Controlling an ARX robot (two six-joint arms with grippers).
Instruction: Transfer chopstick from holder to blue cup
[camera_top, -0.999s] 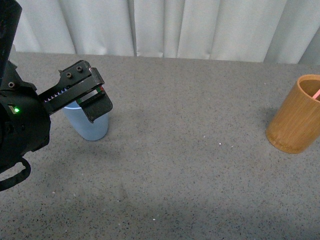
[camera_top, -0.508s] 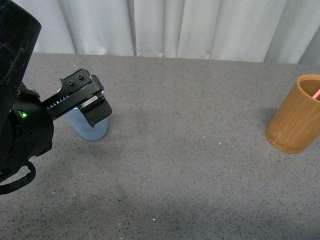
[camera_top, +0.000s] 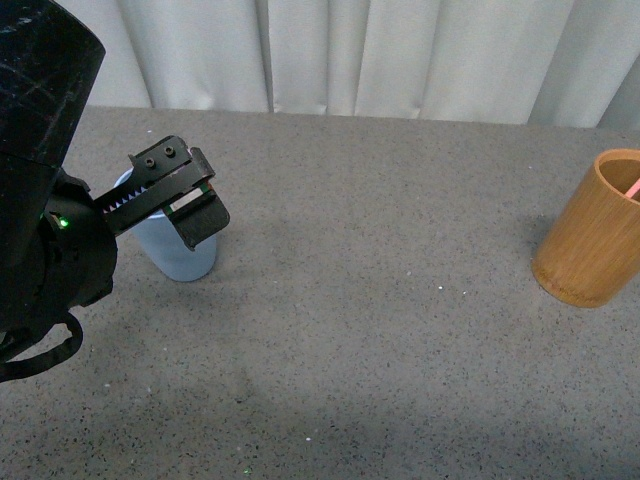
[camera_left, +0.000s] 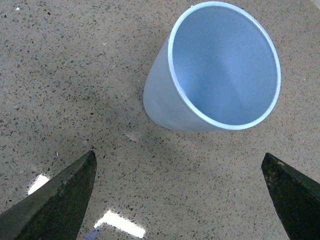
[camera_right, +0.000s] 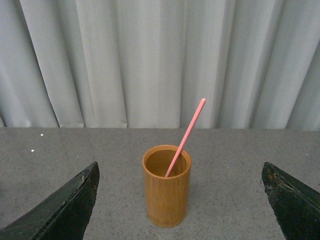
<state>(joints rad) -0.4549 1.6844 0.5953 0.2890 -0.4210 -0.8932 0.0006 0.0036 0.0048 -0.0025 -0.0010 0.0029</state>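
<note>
the left pincer (camera_top: 190, 205) hangs over the left part of the grey speckled worktop (camera_top: 380, 330), in front of the blue cup (camera_top: 185, 255) and covering the cup's upper part in the front view. its jaws stand wide apart and hold nothing. in the left wrist view the 2 dark fingers (camera_left: 60, 200) of the left pincer (camera_left: 178, 156) sit at opposite edges of the picture, with bare worktop (camera_left: 75, 75) between them and the blue cup (camera_left: 225, 65) beyond the tips, not touching either one. the cup stands upright on its base, its pale rim and plain blue inside turned toward that camera.

the holder (camera_top: 590, 245) stands upright at the right edge of the worktop, well apart from the blue cup. the chopstick (camera_top: 634, 188) is in the holder; only a short pink piece shows above the rim in the front view. the right wrist view shows it better: the chopstick (camera_right: 187, 132) leans inside the holder (camera_right: 166, 200), its lower end down in the bore and its upper half slanting out above the rim against the pale curtain (camera_right: 100, 60).

the right pincer (camera_right: 180, 167) is also spread wide and holds nothing, its 2 dark fingers (camera_right: 65, 210) at opposite edges of that picture, the holder centred between and beyond them, touching neither. the right arm does not show in the front view.
</note>
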